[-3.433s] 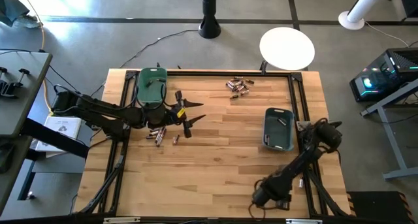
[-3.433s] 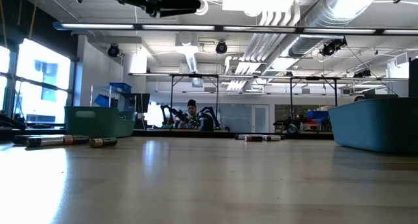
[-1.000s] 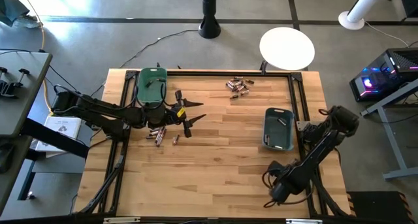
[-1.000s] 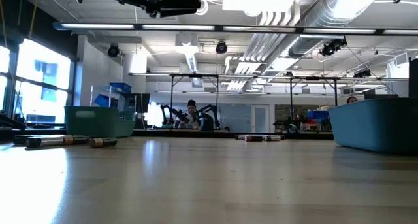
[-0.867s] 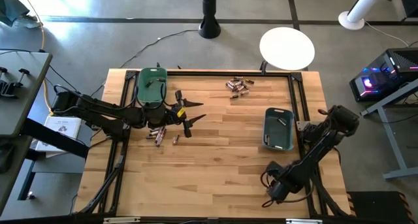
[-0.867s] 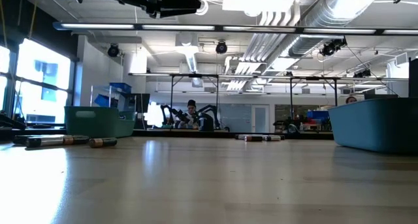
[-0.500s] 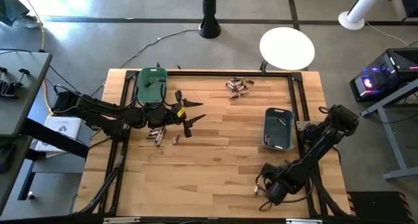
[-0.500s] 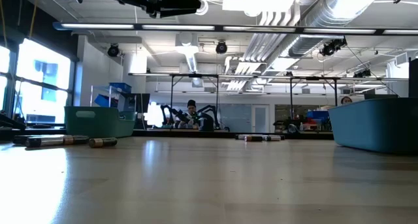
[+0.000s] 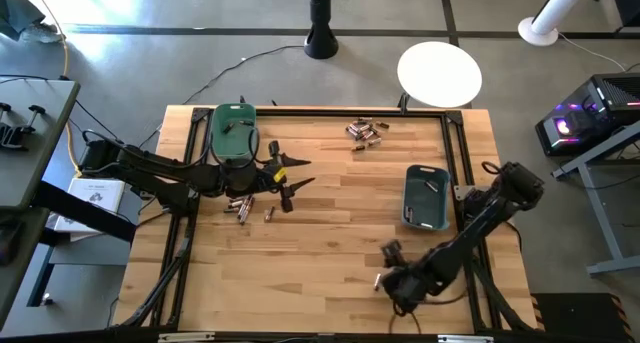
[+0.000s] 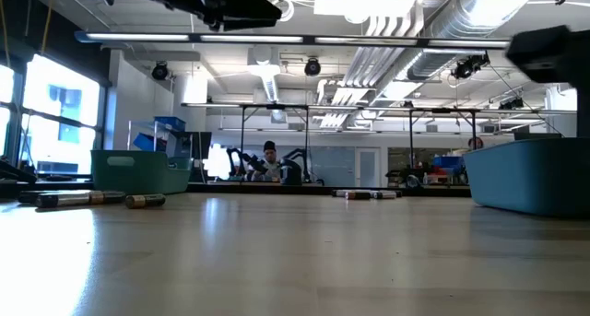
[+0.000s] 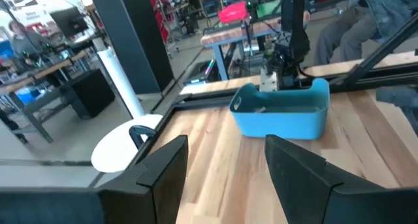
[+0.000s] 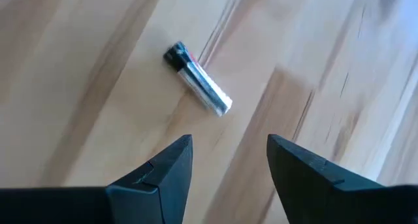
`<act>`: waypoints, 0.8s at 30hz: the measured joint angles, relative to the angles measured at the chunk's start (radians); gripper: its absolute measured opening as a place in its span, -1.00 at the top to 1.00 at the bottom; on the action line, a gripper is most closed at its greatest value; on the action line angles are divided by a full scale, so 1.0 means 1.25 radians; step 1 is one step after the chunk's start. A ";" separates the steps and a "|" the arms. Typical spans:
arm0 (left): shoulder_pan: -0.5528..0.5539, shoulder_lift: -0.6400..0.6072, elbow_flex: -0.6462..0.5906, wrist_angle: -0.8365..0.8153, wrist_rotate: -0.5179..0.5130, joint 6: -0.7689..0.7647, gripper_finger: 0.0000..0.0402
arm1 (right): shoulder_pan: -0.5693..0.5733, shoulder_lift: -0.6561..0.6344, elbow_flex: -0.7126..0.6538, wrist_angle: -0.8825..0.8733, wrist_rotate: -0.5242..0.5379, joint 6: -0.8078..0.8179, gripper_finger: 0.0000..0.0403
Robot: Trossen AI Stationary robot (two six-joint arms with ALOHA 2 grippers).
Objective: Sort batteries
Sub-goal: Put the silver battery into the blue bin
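Green bin [image 9: 234, 131]; blue-grey bin [image 9: 425, 196]; silvery, dark-tipped battery [image 12: 198, 80]; pale striped wood table [image 9: 330, 243].

Bright overhead ceiling lights, window glare at left, soft shadows, blurred wrist views, sheen on tabletop [image 10: 295, 251]

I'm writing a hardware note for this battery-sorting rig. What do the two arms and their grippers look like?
Both arms are dark, nearly black, built of slim jointed segments with thin cables looping along them. The left gripper ends in two pointed dark fingers with flat, angular faces. The right gripper has matching wedge-shaped fingers. No markings are legible.
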 joint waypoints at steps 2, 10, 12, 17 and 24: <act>0.000 0.000 0.000 -0.009 0.000 -0.009 0.02 | -0.032 0.008 0.000 0.046 -0.007 -0.091 0.06; 0.000 0.000 0.000 -0.009 0.000 -0.032 0.02 | -0.175 0.057 0.000 0.168 -0.228 -0.396 0.08; -0.002 0.000 0.000 -0.012 0.000 -0.043 0.02 | -0.204 0.076 0.000 0.170 -0.283 -0.444 0.11; -0.017 0.000 0.000 -0.027 0.000 -0.065 0.02 | -0.248 0.101 0.002 0.186 -0.332 -0.532 0.34; -0.042 0.000 0.000 -0.030 -0.001 -0.072 0.02 | -0.285 0.105 0.000 0.223 -0.382 -0.550 0.75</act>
